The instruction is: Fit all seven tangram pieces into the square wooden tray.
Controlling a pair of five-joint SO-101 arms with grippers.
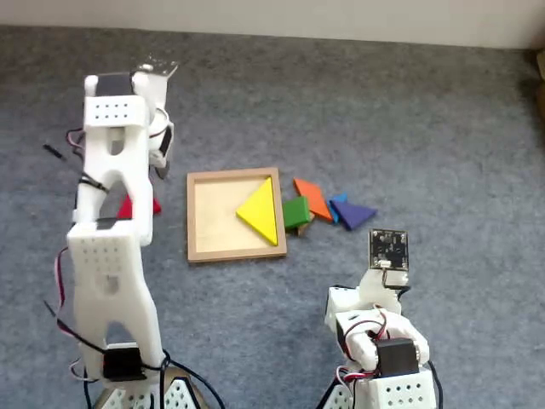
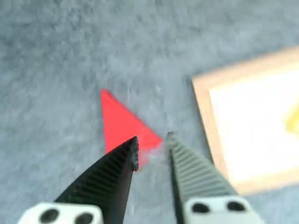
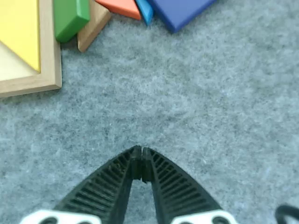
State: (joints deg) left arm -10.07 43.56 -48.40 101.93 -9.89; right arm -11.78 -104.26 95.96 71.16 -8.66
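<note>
The square wooden tray [image 1: 195, 217] lies mid-table with a yellow triangle [image 1: 260, 211] inside, against its right wall. A red triangle [image 2: 121, 122] rests on the carpet left of the tray [image 2: 201, 95], partly under the left arm [image 1: 111, 170]. My left gripper [image 2: 152, 145] is open just over it, with one red corner between the fingertips. Green [image 1: 295, 210], orange [image 1: 312, 198], light blue [image 1: 339, 203] and dark blue [image 1: 352, 213] pieces cluster right of the tray, over a tan piece [image 3: 93, 28]. My right gripper [image 3: 141, 161] is shut and empty above bare carpet, short of that cluster.
Grey carpet [image 1: 409, 128] covers the table. The right arm [image 1: 383, 341] sits folded at the front right, and its camera block [image 1: 388, 248] is just in front of the dark blue piece. Loose cables hang by the left arm's base.
</note>
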